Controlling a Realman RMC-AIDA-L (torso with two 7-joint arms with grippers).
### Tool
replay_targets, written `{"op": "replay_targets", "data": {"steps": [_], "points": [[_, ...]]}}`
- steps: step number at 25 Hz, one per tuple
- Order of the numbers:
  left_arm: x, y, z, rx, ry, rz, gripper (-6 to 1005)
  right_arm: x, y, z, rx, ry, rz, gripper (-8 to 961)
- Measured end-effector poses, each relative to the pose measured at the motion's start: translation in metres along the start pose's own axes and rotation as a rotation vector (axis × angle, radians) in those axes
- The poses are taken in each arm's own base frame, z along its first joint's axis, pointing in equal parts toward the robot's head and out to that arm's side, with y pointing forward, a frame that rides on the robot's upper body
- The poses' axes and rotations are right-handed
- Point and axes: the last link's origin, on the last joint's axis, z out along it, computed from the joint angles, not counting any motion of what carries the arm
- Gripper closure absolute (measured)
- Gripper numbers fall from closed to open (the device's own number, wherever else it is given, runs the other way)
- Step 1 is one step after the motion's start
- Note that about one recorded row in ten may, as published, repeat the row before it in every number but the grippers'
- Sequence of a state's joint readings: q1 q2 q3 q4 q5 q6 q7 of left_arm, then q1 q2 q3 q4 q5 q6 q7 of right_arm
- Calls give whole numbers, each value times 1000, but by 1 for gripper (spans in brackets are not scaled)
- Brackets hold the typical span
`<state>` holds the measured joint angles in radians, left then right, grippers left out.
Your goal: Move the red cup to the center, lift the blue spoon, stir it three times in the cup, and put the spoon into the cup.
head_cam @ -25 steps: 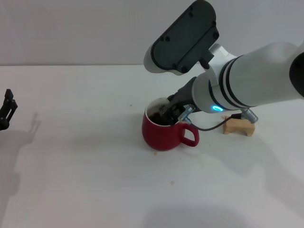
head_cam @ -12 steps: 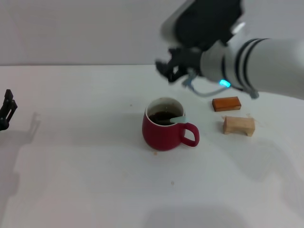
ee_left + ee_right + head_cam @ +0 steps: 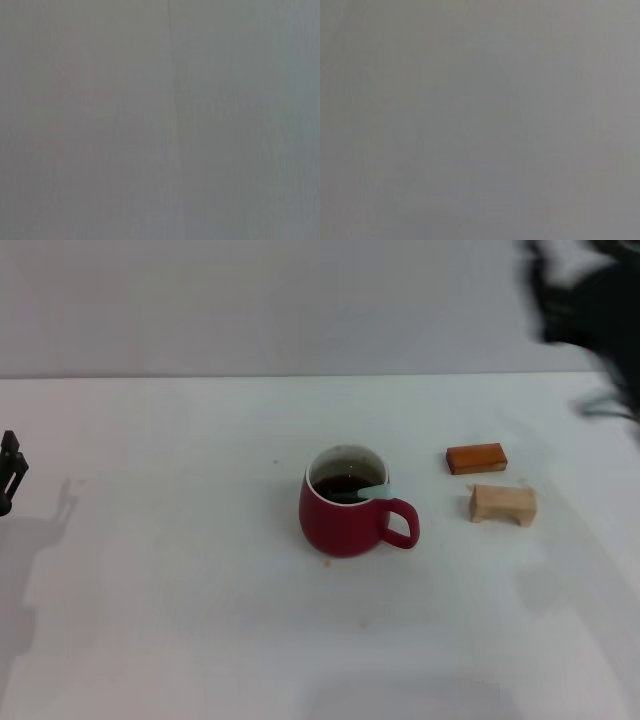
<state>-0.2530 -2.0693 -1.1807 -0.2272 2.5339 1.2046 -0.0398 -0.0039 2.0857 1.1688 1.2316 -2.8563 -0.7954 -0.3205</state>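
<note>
Right gripper [image 3: 590,310] withdrew, perhaps empty.

You see only the pale handle tip of the blue spoon [image 3: 374,492] above the red cup [image 3: 345,512]; its bowl is sunk in dark liquid. Far right of the cup, the right gripper [image 3: 590,310] is blurred and edge-cropped. Far left, the left gripper [image 3: 8,470] is cropped.

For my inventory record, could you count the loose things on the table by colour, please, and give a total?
Red: 1, the red cup
Light blue: 1, the blue spoon, resting inside the cup
Orange-brown: 1, the rectangular block
Tan: 1, the wooden block
Total: 4
</note>
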Motion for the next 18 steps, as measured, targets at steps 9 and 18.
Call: {"op": "replay_targets", "data": {"steps": [9, 18], "points": [[1, -2, 2, 15, 5, -17, 144, 61, -64, -83, 487, 84, 151, 474], [4, -9, 2, 48, 20, -37, 144, 86, -79, -115, 579, 145, 253, 265]]}}
